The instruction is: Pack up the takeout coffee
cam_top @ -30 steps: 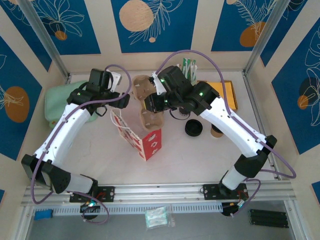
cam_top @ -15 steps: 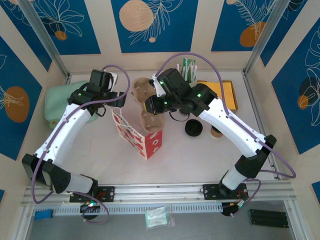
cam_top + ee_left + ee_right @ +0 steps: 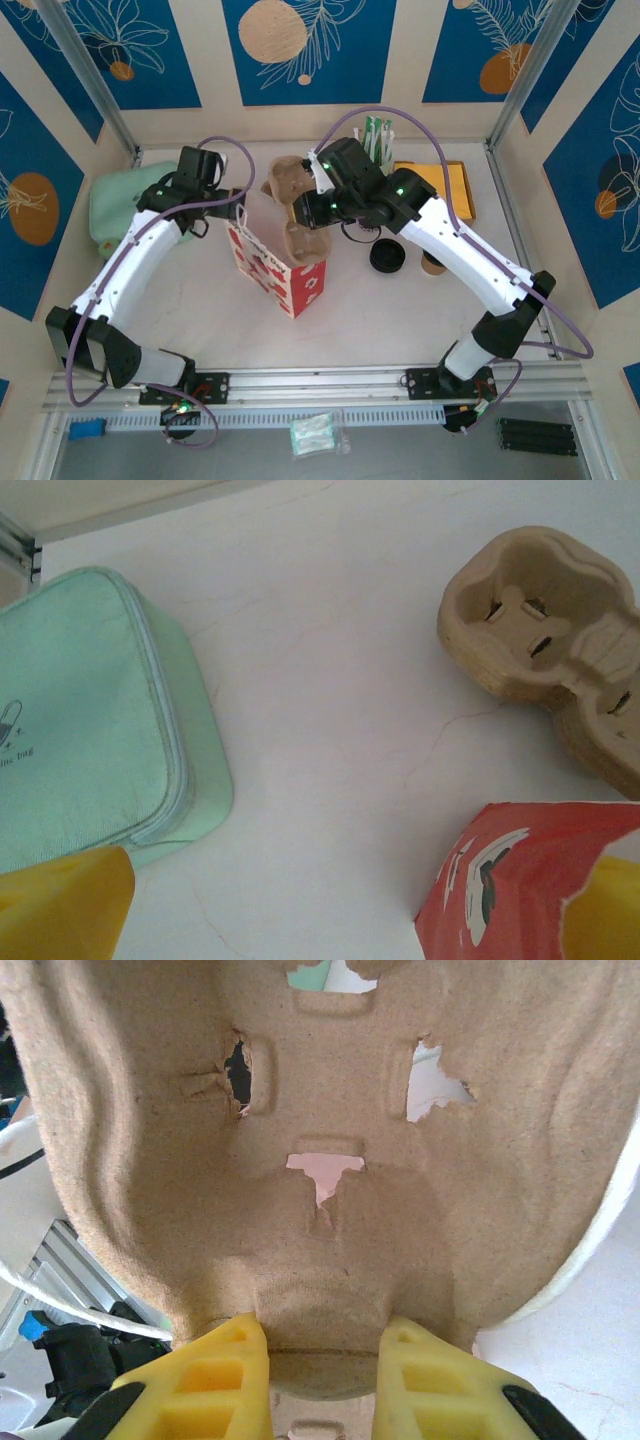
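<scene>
A small brownish cup with a dark top, the takeout coffee (image 3: 433, 263), stands on the table to the right of my right gripper. The red-and-white bag (image 3: 285, 278) stands open in the middle; its red corner (image 3: 530, 880) shows in the left wrist view. My right gripper (image 3: 300, 212) is shut on a brown pulp cup carrier (image 3: 303, 242), held over the bag's mouth. In the right wrist view the carrier (image 3: 320, 1160) is pinched between the yellow fingers (image 3: 225, 1385) of that gripper (image 3: 320, 1365). My left gripper (image 3: 238, 208) stands open and holds nothing, just left of the bag's top edge.
The held pulp carrier (image 3: 284, 175) also shows in the left wrist view. A loose black lid (image 3: 387, 258) lies by the coffee. A mint-green pouch (image 3: 115, 205) sits far left, pouch (image 3: 90, 710). An orange tray (image 3: 447, 185) and green packets (image 3: 378, 135) are at the back.
My left gripper has drawn slightly left and toward the near side, by the bag's edge. The right gripper and its carrier have hardly shifted.
</scene>
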Controlling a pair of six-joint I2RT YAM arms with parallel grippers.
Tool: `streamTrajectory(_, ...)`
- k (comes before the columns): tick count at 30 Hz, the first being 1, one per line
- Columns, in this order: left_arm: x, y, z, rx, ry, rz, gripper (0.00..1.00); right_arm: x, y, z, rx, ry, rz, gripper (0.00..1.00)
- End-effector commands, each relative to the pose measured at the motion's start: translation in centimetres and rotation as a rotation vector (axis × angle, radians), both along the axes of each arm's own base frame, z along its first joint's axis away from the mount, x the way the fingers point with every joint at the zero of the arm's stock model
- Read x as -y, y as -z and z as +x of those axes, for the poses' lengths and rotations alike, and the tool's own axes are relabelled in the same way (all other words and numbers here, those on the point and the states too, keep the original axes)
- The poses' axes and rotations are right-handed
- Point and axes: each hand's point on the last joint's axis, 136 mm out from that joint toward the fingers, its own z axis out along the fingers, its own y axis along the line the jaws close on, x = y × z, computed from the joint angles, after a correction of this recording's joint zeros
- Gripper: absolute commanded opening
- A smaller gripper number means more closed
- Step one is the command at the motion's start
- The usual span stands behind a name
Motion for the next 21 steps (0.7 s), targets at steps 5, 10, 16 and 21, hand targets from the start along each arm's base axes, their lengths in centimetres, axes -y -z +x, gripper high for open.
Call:
streamTrajectory(5, -1.1, -1.3, -0.2, 0.044, -0.046, -0.036, 0.99, 0.5, -1.2, -0.5, 0.005, 0.005, 0.035, 0.21)
streamTrajectory(10, -0.2, -3.0, -0.5, 0.067, -0.016, -0.102, 1.00, 0.1, -2.3, -0.5, 0.012, -0.004, 0.066, 0.20)
streamTrajectory(16, 1.0, -5.2, -1.0, 0.094, 0.023, -0.182, 0.99, -0.6, -4.5, -0.7, 0.032, -0.030, 0.119, 0.20)
streamTrajectory(21, 1.5, -5.8, -1.1, 0.094, 0.040, -0.204, 0.99, -1.1, -6.2, -0.5, 0.049, -0.041, 0.159, 0.20)
